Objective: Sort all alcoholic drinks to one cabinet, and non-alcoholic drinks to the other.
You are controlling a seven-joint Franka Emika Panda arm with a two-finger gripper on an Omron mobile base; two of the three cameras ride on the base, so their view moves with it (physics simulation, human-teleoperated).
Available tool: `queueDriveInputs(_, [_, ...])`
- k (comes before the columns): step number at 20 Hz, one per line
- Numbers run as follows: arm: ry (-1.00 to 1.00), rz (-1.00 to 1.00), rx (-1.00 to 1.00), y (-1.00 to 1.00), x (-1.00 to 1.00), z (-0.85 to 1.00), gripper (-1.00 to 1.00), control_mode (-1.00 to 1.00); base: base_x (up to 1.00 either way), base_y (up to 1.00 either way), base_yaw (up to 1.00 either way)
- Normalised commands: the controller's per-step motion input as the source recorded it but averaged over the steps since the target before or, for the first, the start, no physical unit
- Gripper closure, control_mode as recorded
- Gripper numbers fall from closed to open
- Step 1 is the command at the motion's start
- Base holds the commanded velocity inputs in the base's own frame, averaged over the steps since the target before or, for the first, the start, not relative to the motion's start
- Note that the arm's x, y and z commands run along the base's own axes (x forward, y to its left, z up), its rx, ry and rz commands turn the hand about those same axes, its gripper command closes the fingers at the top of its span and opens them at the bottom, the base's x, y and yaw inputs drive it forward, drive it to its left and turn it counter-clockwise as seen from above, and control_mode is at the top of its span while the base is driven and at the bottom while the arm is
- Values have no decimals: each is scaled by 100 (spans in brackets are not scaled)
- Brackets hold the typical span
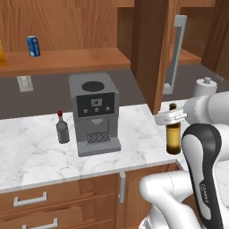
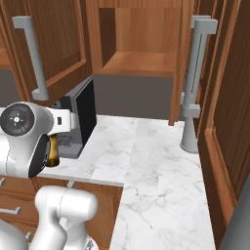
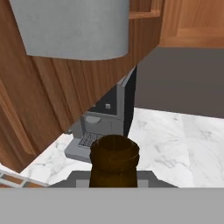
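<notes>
Between the claw's (image 1: pixel 172 117) nearly closed fingers hung the brown beer bottle (image 1: pixel 173 138), upright above the marble surface (image 1: pixel 40 152), the coffee machine (image 1: pixel 95 112) off beside it.

We see glossy brown glass on the beer bottle (image 1: pixel 173 136), polished white marble w/ grey veins on the counter (image 1: pixel 36 152), warm grained wood on the cabinets (image 2: pixel 146 34), matt grey metal-look coffee machine (image 1: pixel 95 112) & handles (image 2: pixel 197 53)

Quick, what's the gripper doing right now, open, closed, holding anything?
Gripper: closed on the neck of the slim brown glass beer bottle with a yellow label, which hangs upright over the white marble counter.
</notes>
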Motion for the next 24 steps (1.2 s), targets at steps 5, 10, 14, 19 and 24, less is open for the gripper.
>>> queueDriveInputs(5, [0, 0, 6, -32, 0, 5, 100, -100, 12, -33, 0])
queueDriveInputs(10, [0, 0, 17, -100, 0, 22, 100, -100, 0, 0, 0])
queueDriveInputs(14, [0, 0, 19, -99, 0, 26, 100, -100, 0, 0, 0])
queueDriveInputs(19, [-3, -3, 10, -41, 13, 23, 100, -100, 0, 0, 0])
queueDriveInputs(24, [-13, -12, 0, -4, 19, 23, 100, -100, 0, 0, 0])
